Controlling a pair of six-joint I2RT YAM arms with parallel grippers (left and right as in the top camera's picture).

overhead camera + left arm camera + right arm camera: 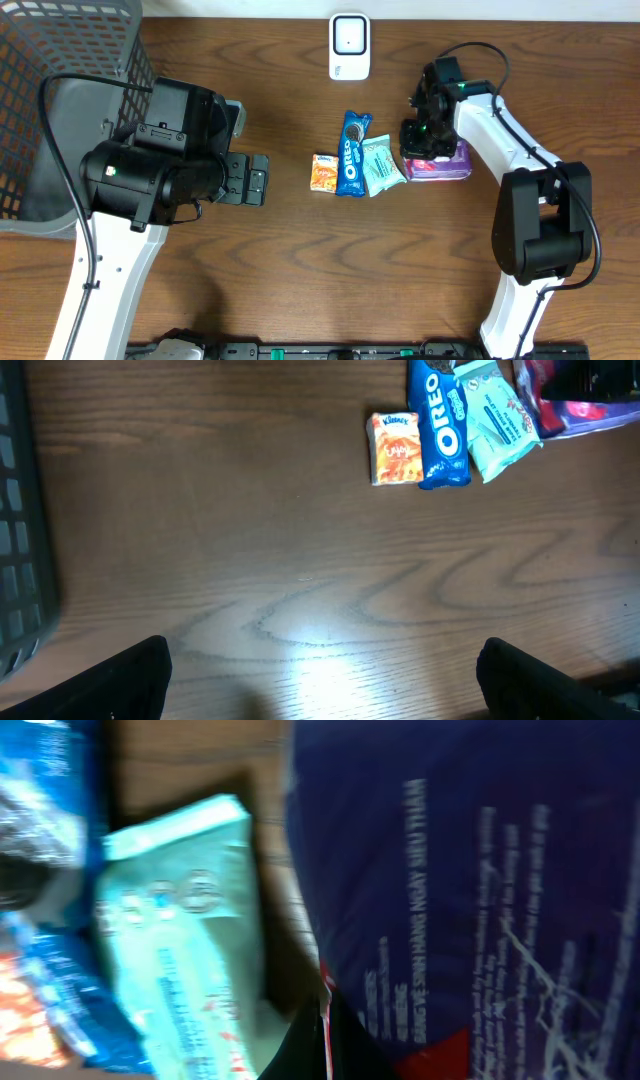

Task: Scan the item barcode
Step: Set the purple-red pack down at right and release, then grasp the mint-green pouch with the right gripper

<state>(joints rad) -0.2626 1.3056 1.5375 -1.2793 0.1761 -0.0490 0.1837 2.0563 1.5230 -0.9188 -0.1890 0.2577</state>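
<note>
The purple packet (445, 165) lies at the right end of the snack row, just beside the mint-green packet (382, 166). It looks like a light, soft film pouch that will crinkle, sag and slip, so I judge a pinch on a sealed edge safest. My right gripper (425, 138) is closed tight down on it, seemingly nipping the film. The white scanner (349, 45) sits well apart up the table, and my left gripper (325, 680) hovers spread wide, holding nothing.
</note>
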